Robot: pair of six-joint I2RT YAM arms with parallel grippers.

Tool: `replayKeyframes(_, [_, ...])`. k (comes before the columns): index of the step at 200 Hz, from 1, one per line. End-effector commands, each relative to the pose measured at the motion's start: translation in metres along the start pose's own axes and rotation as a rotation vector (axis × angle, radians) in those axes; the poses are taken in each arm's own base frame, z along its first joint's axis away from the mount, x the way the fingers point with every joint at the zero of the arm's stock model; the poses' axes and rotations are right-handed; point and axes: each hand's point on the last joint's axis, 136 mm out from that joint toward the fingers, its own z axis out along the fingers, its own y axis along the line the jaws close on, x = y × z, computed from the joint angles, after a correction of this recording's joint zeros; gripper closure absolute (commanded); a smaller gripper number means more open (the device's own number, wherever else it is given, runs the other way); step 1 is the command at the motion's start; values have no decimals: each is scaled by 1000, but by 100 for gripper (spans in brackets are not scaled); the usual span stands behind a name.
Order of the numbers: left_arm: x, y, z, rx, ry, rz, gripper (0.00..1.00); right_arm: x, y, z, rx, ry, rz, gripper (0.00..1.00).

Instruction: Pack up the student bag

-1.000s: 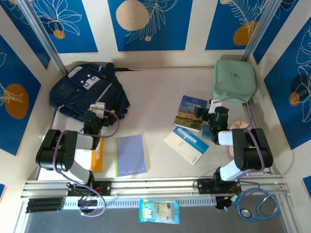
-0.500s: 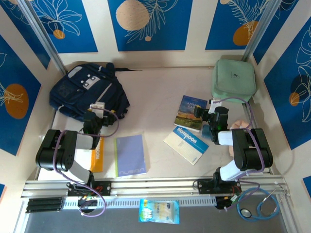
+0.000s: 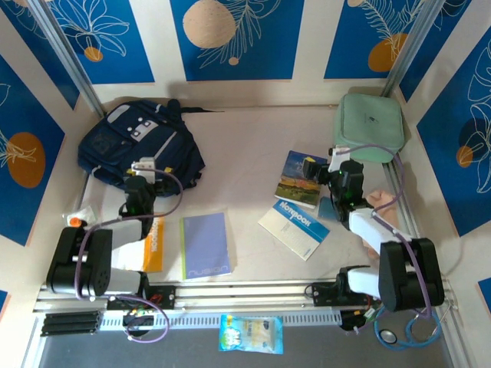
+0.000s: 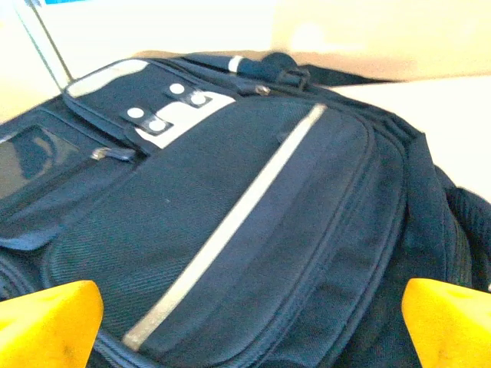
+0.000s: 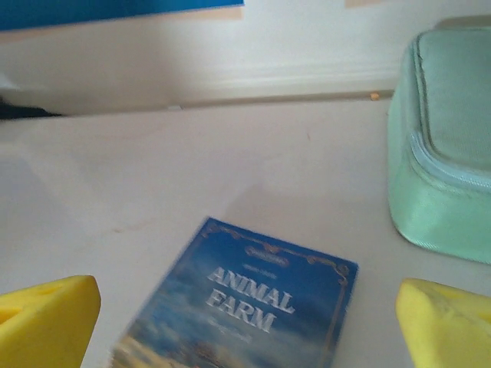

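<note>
The student bag [image 3: 138, 144] lies flat at the far left of the table, navy with a grey stripe and white-dotted pocket. My left gripper [image 3: 143, 173] hovers at its near edge. Seen from the left wrist, the bag [image 4: 230, 207] spreads under the open gripper [image 4: 249, 326], with nothing between the yellow fingertips [image 4: 46, 322]. My right gripper [image 3: 331, 169] stands open beside the blue Animal Farm book [image 3: 295, 178]. From the right wrist, that book [image 5: 253, 307] lies flat between and ahead of the wide fingers of the gripper [image 5: 245, 326].
A pale green zip case [image 3: 369, 126] sits at the far right, also at the right edge [image 5: 449, 153] of the right wrist view. A blue-and-white notebook [image 3: 293, 228], a purple notebook [image 3: 205, 245] and an orange book [image 3: 153, 244] lie near the arms. A snack packet [image 3: 251, 334] and stethoscope [image 3: 406, 326] lie by the front rail.
Both arms have lifted their grippers. The left gripper moved a little toward the bag, the right gripper toward the book and the green case. Both stay open.
</note>
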Motion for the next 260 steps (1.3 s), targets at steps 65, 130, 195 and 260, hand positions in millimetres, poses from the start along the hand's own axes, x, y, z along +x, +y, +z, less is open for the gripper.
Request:
replayKeyframes(65, [-21, 2, -33, -14, 244, -416, 0, 17, 160, 36, -320, 522, 491, 1])
replayKeyframes(130, [-13, -7, -54, 37, 328, -426, 0, 49, 298, 88, -528, 739, 537, 11])
replayKeyframes(195, [-3, -15, -56, 72, 372, -454, 0, 96, 377, 123, -573, 861, 526, 22])
replayKeyframes(260, [-3, -11, -58, 56, 380, -423, 0, 133, 404, 145, -540, 909, 551, 37])
